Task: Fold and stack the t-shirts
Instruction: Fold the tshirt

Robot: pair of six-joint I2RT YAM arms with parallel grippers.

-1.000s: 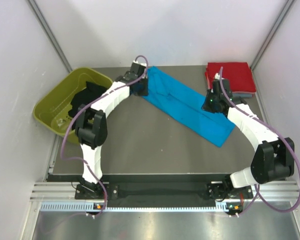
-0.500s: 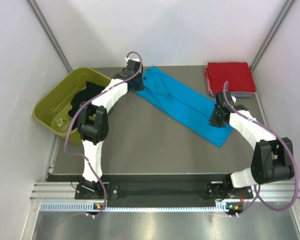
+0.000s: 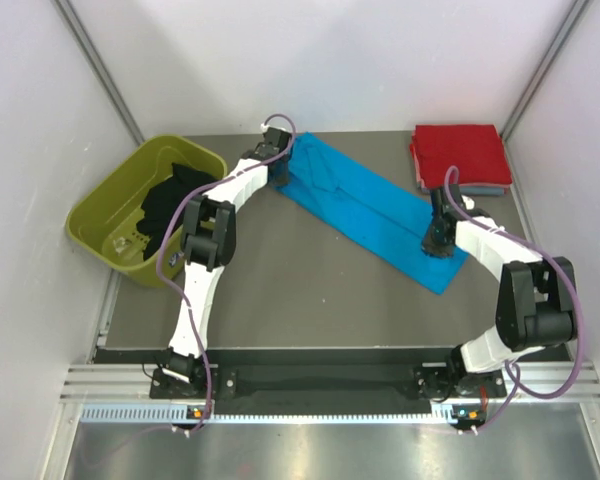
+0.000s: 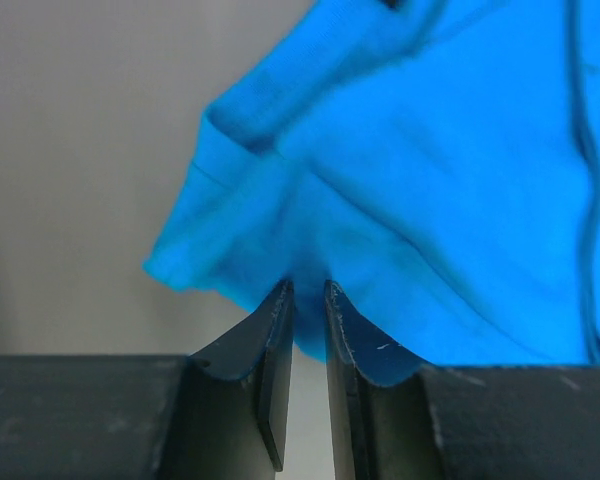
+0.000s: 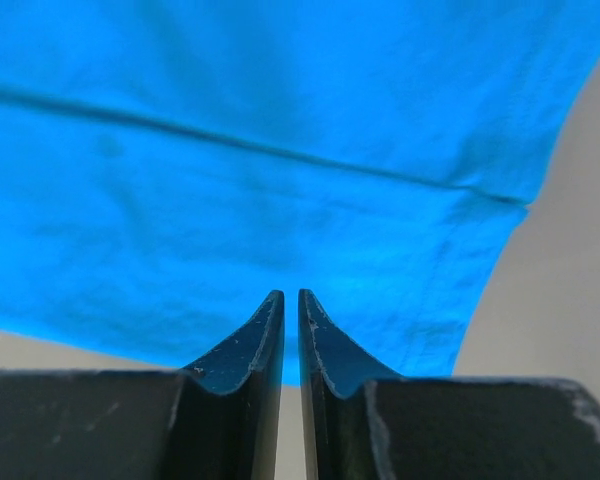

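Note:
The turquoise t-shirt (image 3: 370, 210) lies as a long folded strip running diagonally across the table. My left gripper (image 3: 277, 168) is at its far left end, and in the left wrist view the gripper (image 4: 308, 292) is nearly shut, empty, over the edge of the turquoise cloth (image 4: 450, 180). My right gripper (image 3: 438, 240) is at the near right end. In the right wrist view that gripper (image 5: 290, 297) is shut, empty, over the turquoise cloth (image 5: 280, 150). A folded red t-shirt (image 3: 458, 152) lies on a folded grey-blue one (image 3: 492, 188) at the back right. The black t-shirt (image 3: 165, 205) lies in the tub.
The olive-green tub (image 3: 100, 215) stands at the table's left edge, beside my left arm. White walls close in the back and both sides. Bare grey table (image 3: 310, 290) lies in front of the turquoise shirt.
My right gripper has moved along the turquoise shirt toward its near right end and come down onto it. My left arm has shifted its elbow inward, with its gripper staying at the far left end.

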